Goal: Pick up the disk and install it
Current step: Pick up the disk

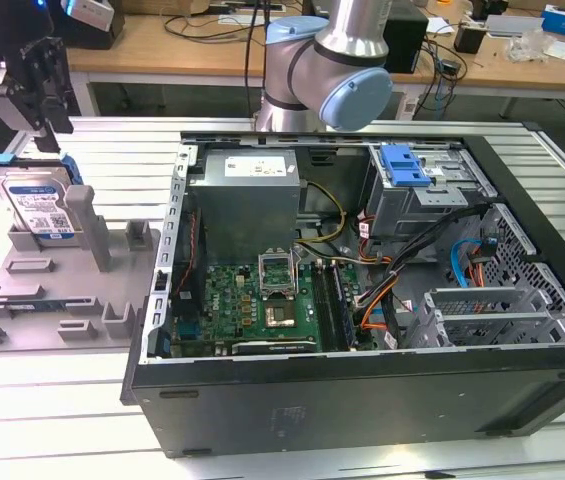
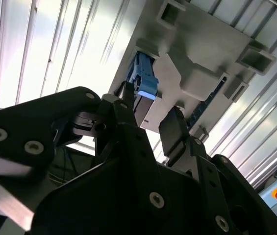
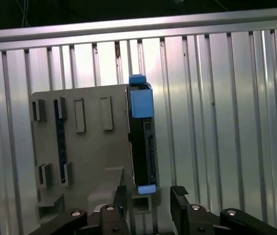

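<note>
The gripper (image 1: 52, 128) hung just above the disk (image 1: 40, 205) at the exterior view's left, clear of it and holding nothing. In both wrist views its 2 black fingers (image 2: 175, 132) stood apart, 1 on each side of the line of the disk's upper edge, with open space between them.

The disk stood upright on its edge in a slot at the back of a grey plastic fixture (image 1: 57, 290), its white-and-blue label facing the exterior camera and its blue bracket showing along the sides. In the first wrist view the disk (image 3: 143, 147) appeared edge-on against the fixture's side, with a blue bracket end at each extreme.

The fixture lay on a slatted aluminium table (image 1: 82, 400). Just beside it, toward the exterior view's right, an open computer case (image 1: 362, 400) lay on its side, showing a green motherboard (image 1: 252, 300), a grey power supply (image 1: 247, 195) and a blue latch (image 1: 404, 165) on the drive cage. The robot arm (image 1: 332, 60) rose behind the case.
</note>
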`<state>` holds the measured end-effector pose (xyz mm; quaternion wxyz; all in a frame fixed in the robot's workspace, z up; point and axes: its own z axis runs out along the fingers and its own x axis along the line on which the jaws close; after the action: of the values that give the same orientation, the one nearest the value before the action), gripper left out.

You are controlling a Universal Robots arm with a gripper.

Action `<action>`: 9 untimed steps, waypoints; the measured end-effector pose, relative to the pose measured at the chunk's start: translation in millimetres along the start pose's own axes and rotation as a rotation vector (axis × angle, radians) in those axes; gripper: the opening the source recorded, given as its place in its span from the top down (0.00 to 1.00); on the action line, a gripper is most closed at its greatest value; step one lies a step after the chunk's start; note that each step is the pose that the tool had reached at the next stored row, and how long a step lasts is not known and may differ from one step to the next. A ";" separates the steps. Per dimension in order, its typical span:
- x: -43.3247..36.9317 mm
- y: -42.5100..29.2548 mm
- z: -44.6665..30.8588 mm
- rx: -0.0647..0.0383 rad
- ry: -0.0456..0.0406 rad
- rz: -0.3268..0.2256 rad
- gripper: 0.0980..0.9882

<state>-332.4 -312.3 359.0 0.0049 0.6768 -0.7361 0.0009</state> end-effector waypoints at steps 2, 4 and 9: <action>-2.0 6.1 1.4 0.001 0.0052 0.000 0.57; -4.2 13.4 3.0 0.001 0.0102 0.000 0.57; -4.5 30.4 6.2 0.002 0.0184 -0.009 0.57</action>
<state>-362.3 -305.3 353.0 0.0111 0.6801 -0.7330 0.0078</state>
